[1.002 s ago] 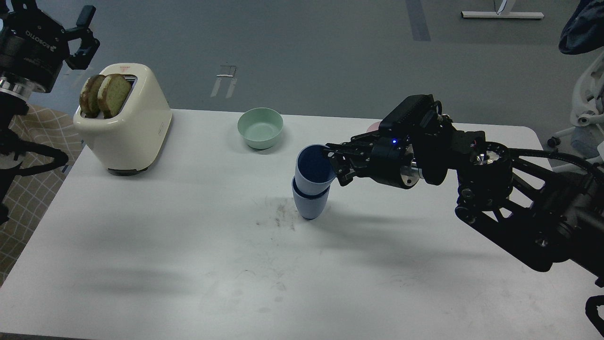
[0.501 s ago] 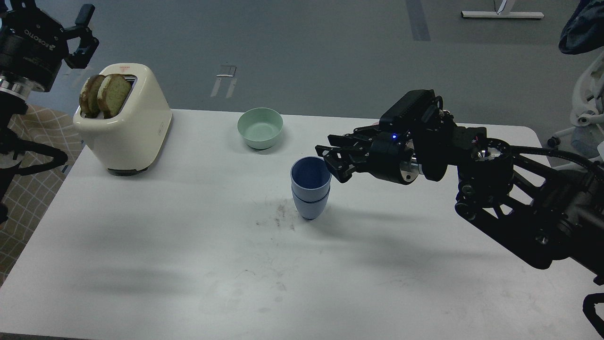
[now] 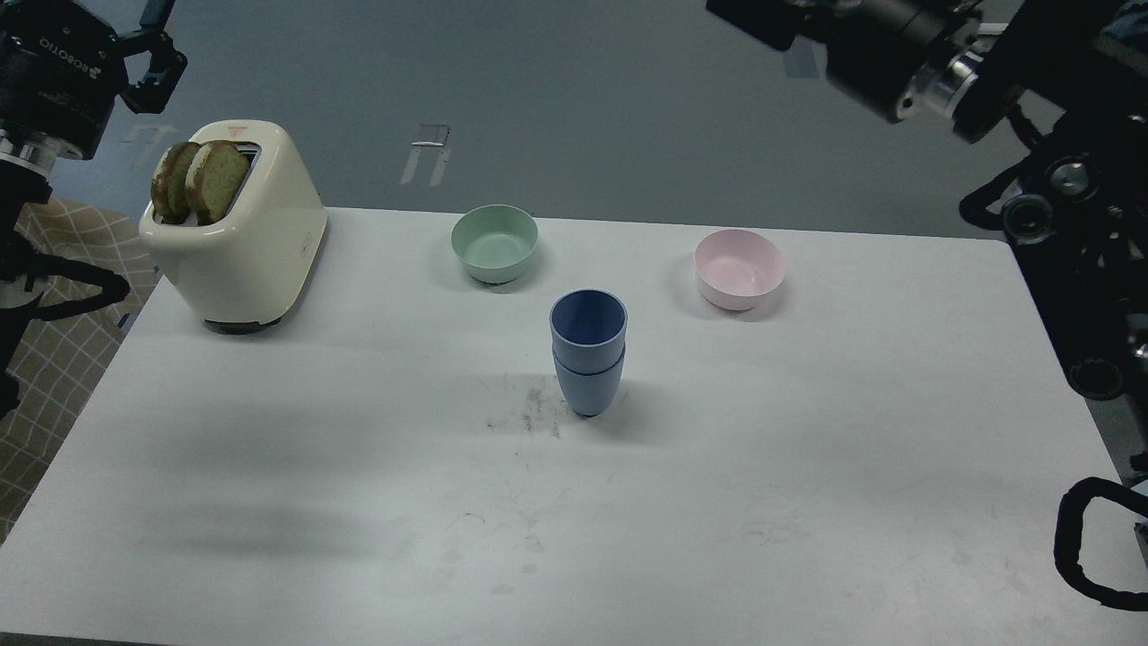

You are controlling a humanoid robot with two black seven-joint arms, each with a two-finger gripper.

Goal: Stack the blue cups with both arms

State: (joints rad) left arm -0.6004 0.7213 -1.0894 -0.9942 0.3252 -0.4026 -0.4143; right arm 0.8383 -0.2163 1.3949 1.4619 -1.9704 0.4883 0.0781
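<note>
On the white worktop (image 3: 269, 467) the blue cups (image 3: 587, 350) stand nested, well below both raised pincers; left pincer (image 3: 154, 40) wide, right pincer's (image 3: 762, 18) spread unreadable.

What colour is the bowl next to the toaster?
Mint green. The bowl shows clearly in the head view, right of the cream toaster.

Right pincer (image 3: 753, 20) let go of the upper matte periwinkle-blue tumbler (image 3: 588, 325), now seated upright in the lower tumbler (image 3: 588, 388); lifted far above and behind it, uncovering the round pink bowl (image 3: 739, 267).
</note>
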